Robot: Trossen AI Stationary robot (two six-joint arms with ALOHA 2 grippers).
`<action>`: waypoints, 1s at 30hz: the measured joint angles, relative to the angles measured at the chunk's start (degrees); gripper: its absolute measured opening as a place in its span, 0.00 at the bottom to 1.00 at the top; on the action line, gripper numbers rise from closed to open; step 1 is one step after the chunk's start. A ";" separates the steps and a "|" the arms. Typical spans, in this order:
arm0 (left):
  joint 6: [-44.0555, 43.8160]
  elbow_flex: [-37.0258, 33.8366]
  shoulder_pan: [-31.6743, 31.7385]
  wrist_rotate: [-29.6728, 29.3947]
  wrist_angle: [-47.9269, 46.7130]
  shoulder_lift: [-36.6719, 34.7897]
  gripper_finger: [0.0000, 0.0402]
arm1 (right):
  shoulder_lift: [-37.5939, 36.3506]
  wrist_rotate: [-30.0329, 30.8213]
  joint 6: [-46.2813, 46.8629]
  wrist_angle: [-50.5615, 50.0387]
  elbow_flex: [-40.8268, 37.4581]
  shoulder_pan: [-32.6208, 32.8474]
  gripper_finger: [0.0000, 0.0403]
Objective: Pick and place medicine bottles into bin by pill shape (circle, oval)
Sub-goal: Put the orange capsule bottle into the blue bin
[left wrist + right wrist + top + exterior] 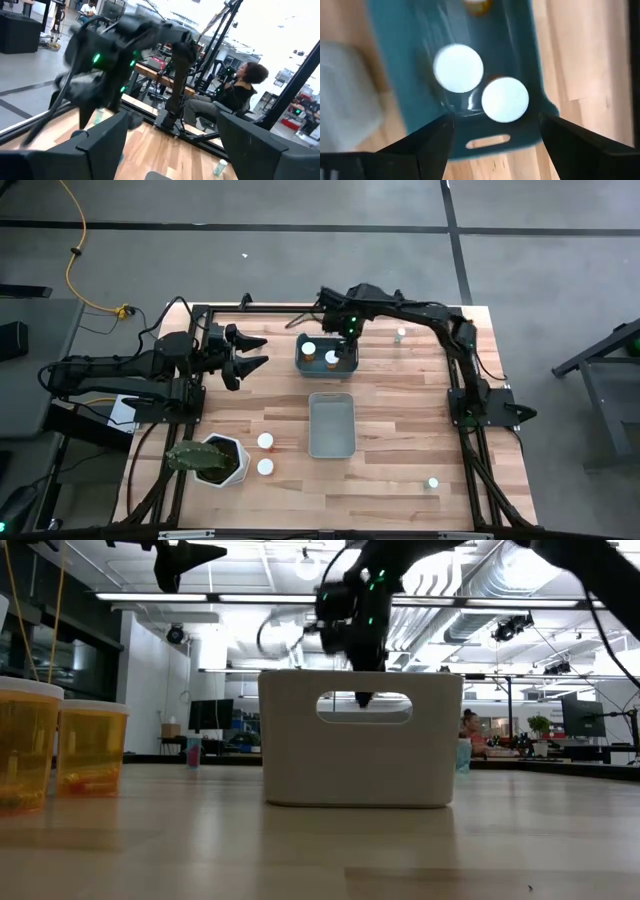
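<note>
The right gripper (pixel 347 338) is hanging right over the far blue bin (pixel 327 365), fingers spread wide and holding nothing. That bin is already holding bottles: the wrist camera is looking down on two white caps (pixel 458 68) sitting side by side, nearly touching, near the end wall with the handle slot. The second bin (pixel 331 424), just on the near side of the blue one, is sitting empty. Two more bottles (pixel 265 441) are waiting beside the plant pot (pixel 213 460), and two small ones (pixel 401 333) are standing well off from the blue bin. The left gripper (pixel 258 352) is idling left of the blue bin, fingers open.
</note>
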 joint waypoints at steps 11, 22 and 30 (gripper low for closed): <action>1.84 0.00 0.00 0.00 -1.01 0.01 0.73 | -26.29 -6.46 14.00 32.41 -27.38 4.73 0.70; 7.65 0.00 0.04 -0.02 -1.03 0.01 0.73 | -44.34 -4.76 21.52 66.64 -53.24 16.29 0.70; 10.58 0.00 0.02 -0.04 -1.11 0.01 0.73 | -44.85 -1.72 18.00 69.67 -54.41 20.27 0.70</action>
